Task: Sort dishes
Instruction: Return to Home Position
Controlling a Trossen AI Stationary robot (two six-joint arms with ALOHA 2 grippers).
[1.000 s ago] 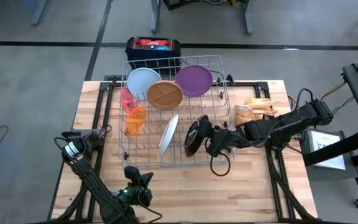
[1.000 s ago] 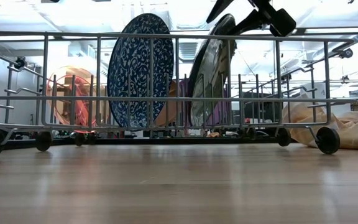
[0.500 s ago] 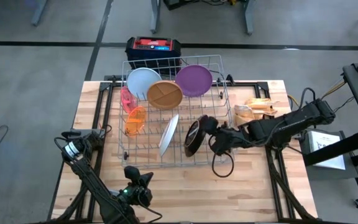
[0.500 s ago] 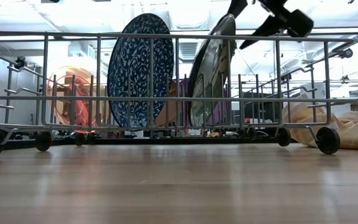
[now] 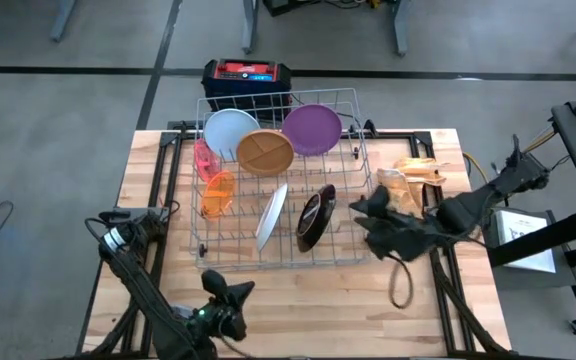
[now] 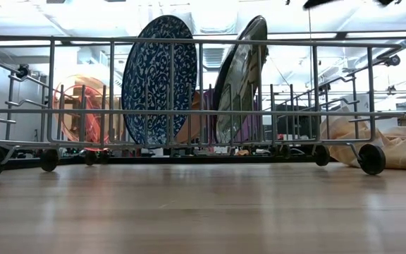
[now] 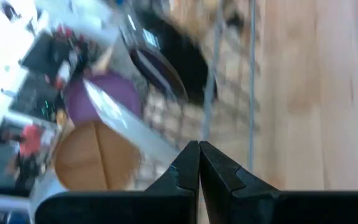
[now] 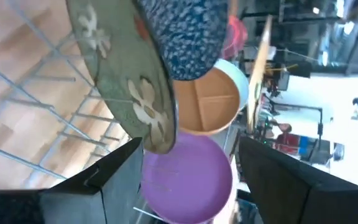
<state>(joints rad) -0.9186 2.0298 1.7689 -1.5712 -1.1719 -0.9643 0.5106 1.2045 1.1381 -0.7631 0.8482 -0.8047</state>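
- dark plate [image 5: 311, 218] stands on edge inside the wire rack [image 5: 268, 264], blue speckled plate [image 5: 271, 215] beside it (both upright).
- right gripper [image 5: 363, 222] just outside the rack's right side, fingers released, empty.
- left gripper [image 5: 223, 291] before the rack's front, fingers clenched on nothing.

Soft, even light is falling on the wooden table [image 5: 298, 300] in the high view, leaving faint shadows. In the low view, ceiling lights [image 6: 210, 14] are glaring along the upper edge, backlighting the wire rack [image 6: 83, 41]; the left wrist view is washing out at upper left.
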